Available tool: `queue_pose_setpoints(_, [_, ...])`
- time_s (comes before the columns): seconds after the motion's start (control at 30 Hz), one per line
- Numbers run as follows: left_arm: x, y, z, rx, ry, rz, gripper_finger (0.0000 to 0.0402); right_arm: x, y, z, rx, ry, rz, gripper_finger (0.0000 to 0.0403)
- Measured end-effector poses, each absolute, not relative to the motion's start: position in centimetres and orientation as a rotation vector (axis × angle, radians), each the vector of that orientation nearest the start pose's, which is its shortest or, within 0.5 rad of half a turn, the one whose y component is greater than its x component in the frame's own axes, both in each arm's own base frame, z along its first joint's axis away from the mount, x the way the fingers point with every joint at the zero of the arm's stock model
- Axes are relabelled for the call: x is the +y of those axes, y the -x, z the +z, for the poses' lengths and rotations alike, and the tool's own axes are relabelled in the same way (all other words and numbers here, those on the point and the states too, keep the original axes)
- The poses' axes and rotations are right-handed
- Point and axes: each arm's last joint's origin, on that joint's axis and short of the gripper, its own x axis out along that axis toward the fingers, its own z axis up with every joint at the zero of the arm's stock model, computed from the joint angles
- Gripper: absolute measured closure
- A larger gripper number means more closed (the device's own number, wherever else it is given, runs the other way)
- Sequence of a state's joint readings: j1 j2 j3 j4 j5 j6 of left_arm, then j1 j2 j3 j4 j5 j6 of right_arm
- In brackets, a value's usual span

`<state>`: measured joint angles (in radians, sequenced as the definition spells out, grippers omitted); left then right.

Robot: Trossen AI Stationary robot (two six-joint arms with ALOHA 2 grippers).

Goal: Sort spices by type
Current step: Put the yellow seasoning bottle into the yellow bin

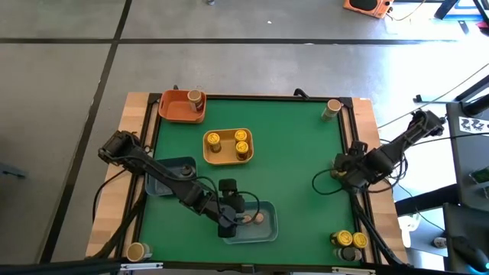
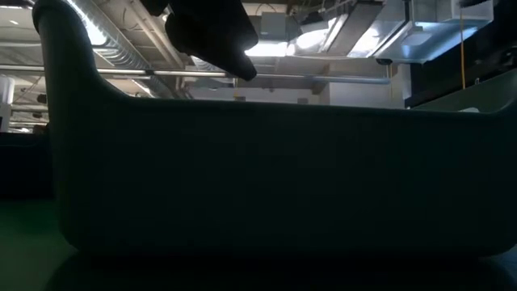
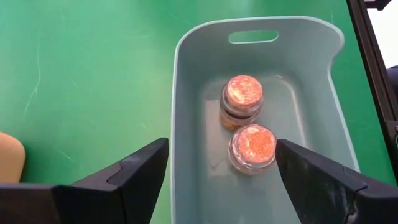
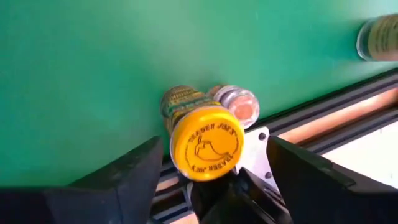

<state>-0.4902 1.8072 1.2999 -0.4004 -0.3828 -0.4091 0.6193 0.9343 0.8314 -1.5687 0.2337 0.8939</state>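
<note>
The green desk (image 1: 290, 153) carried an orange tray (image 1: 177, 108) at its far left, a yellow tray (image 1: 227, 156) mid-desk and two blue trays (image 1: 263, 229) near the front. Loose spice jars (image 1: 332, 108) stood at the far right, near right and near left corners.

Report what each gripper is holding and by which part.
Nothing is held. The left gripper is open above two jars in the blue tray; the right gripper is open, jar unclamped.

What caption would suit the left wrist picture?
Open left gripper hovers over a pale blue tray holding two clear-lidded spice jars.
</note>
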Motion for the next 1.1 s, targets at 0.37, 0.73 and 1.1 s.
queue_pose_setpoints(0.37, [-17.1,-34.3,21.9,0.821,-0.003,0.067,0.0108,3.8,-10.6,24.6,1.634,-0.022,-0.375,0.0134])
queue_pose_setpoints(0.73, [-17.1,-34.3,21.9,0.821,-0.012,0.062,0.0108,3.3,-11.5,24.0,1.72,-0.023,-0.336,0.0134])
queue_pose_setpoints(1.1, [-17.1,-34.3,21.9,0.821,-0.011,0.063,0.0108,3.3,-11.5,24.0,1.713,-0.046,-0.364,0.0134])
